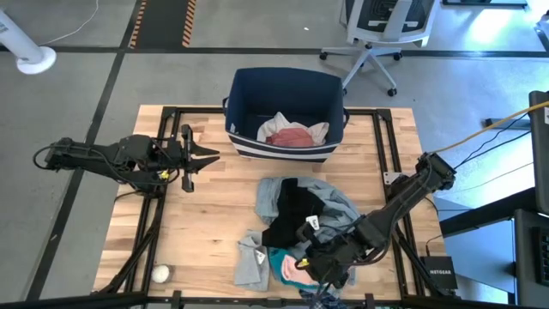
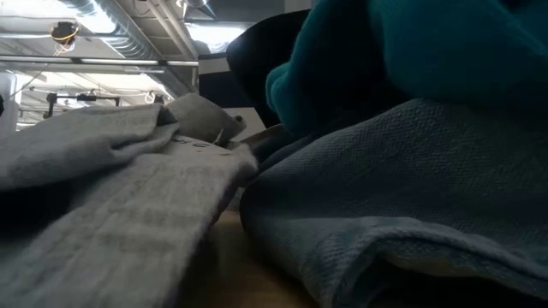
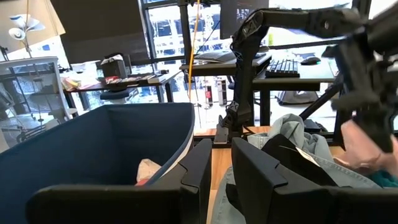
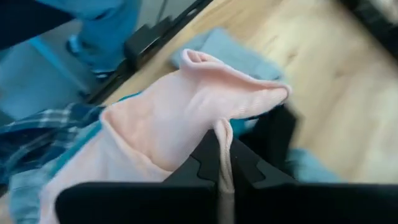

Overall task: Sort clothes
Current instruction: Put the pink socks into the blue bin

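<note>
1. The pale pink garment (image 4: 186, 118) lay at the near edge of the clothes pile (image 1: 296, 223) on the table (image 1: 214, 215), over teal fabric (image 1: 281, 262) and blue plaid cloth (image 4: 37, 134).
2. The right gripper (image 4: 222, 163) had its fingers closed on a fold of the pink garment.
3. The left gripper (image 1: 206, 156) hovered beside the navy bin (image 1: 287, 107), its fingers slightly parted and holding nothing.
4. The bin contained white and pink clothes (image 1: 290, 133).
5. A small white ball (image 1: 160, 274) rested near the table's front left corner.
</note>
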